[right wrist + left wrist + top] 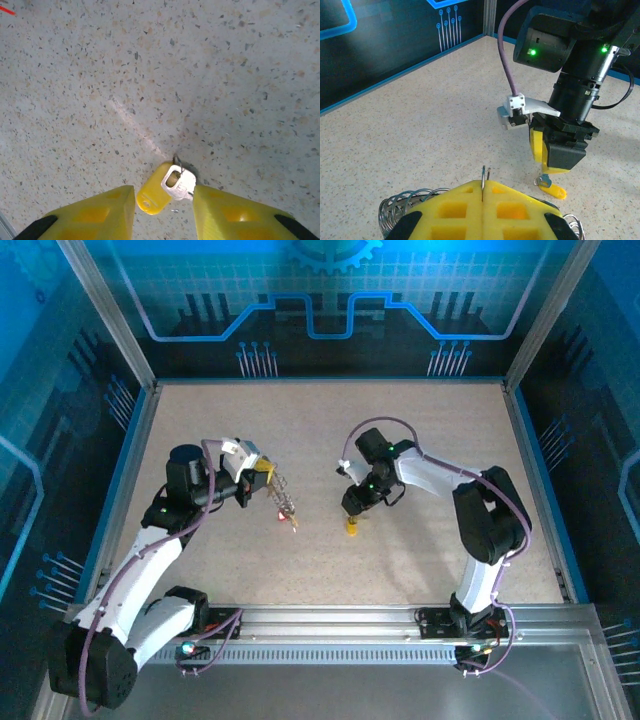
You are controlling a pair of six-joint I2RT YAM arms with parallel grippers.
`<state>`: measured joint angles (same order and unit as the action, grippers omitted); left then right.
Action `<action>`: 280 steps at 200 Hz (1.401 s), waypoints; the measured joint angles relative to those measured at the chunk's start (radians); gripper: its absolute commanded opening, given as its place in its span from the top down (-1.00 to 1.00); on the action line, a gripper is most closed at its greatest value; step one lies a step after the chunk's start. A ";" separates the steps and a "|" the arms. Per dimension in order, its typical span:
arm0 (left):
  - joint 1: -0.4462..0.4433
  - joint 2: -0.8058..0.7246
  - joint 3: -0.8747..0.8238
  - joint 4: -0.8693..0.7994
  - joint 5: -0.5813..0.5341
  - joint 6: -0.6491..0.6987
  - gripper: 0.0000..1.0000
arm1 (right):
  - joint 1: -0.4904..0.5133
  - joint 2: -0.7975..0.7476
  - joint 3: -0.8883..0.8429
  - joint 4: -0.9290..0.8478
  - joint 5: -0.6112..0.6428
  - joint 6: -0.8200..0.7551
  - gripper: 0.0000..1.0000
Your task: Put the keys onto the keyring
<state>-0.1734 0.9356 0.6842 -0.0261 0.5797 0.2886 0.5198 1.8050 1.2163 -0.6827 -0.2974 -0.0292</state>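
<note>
Key (180, 184) with yellow tag (151, 196) on table (150, 75), between fingers (95, 217) of right hand (163, 200)

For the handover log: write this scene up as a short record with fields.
left gripper: shut on the keyring, ring edge-on
right gripper: open, one finger on each side of the key
key: flat on the table, yellow tag attached
progress: this key is not yet on the keyring
</note>
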 measured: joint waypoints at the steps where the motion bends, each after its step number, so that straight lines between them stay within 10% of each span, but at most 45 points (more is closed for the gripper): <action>1: 0.000 0.000 0.000 0.000 0.000 0.000 1.00 | 0.000 0.000 0.000 0.000 0.000 0.001 0.28; 157: 0.000 0.000 0.000 0.000 0.000 0.000 1.00 | 0.003 0.107 -0.012 0.030 -0.027 0.042 0.41; 211: 0.000 0.000 0.000 0.000 0.000 0.000 1.00 | 0.005 0.108 -0.012 0.040 -0.029 0.046 0.73; 280: 0.000 0.000 0.000 0.000 0.000 0.000 1.00 | 0.011 0.106 -0.014 0.057 -0.027 0.042 0.57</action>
<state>-0.1734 0.9356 0.6842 -0.0261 0.5797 0.2886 0.5312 1.9106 1.2022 -0.6254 -0.3248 0.0124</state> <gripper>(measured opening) 0.055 0.207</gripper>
